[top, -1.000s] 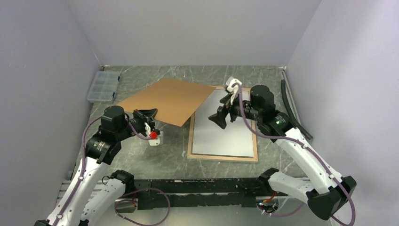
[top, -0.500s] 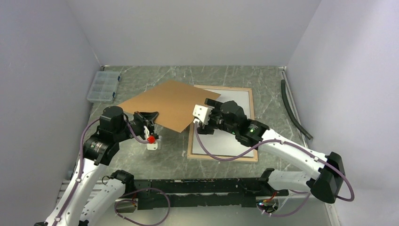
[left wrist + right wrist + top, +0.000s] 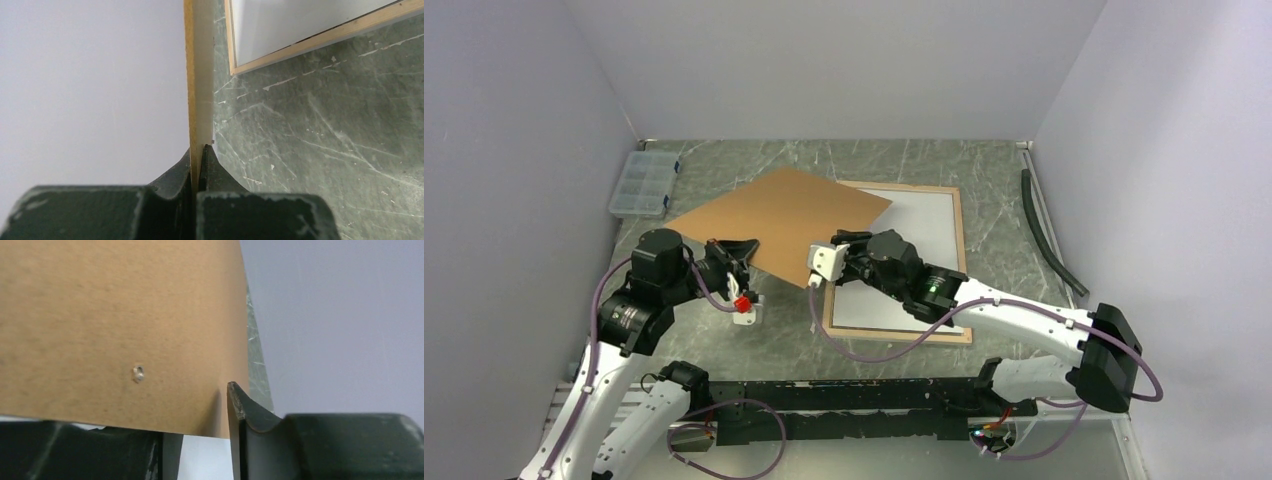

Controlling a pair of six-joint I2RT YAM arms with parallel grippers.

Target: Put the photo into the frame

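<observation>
Now white sheet [image 3: 921,215] inside frame [image 3: 959,225]; left pincer [image 3: 196,160] tight on brown panel [image 3: 774,215], right pincer [image 3: 197,420] half-open alongside

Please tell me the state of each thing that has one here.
Board: lifted, tilted, gripped at one edge.
Frame: lying flat on the table.
Left end effector: shut on the board.
Right end effector: open, at the board's edge.
Box: lid state unclear.
</observation>
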